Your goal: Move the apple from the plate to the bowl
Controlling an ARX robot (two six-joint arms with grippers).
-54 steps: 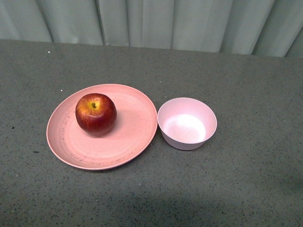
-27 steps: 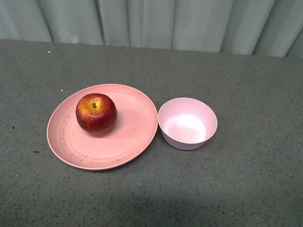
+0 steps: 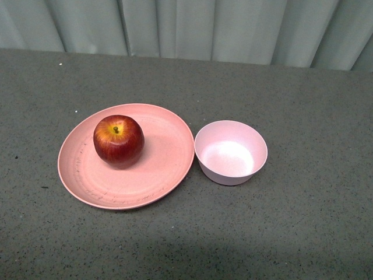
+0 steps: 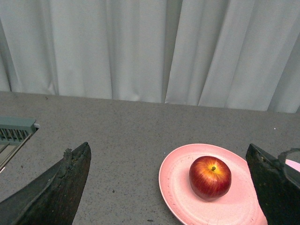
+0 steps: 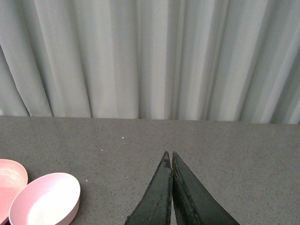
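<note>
The dark-red apple (image 3: 118,140) rests stem up on the left part of the salmon-pink plate (image 3: 157,169). Just right of the plate stands the small pale-pink bowl (image 3: 230,153), with nothing in it. Neither arm shows in the front view. In the left wrist view the apple (image 4: 210,177) and plate (image 4: 176,183) lie ahead, between the wide-apart dark fingers of my open left gripper (image 4: 168,152). My right gripper (image 5: 168,155) is shut, tips together over bare table, with the bowl (image 5: 45,200) off to one side.
A grey speckled table (image 3: 303,221) carries everything, backed by a pale pleated curtain (image 3: 192,26). A grey slatted vent (image 4: 14,130) shows at the table's edge in the left wrist view.
</note>
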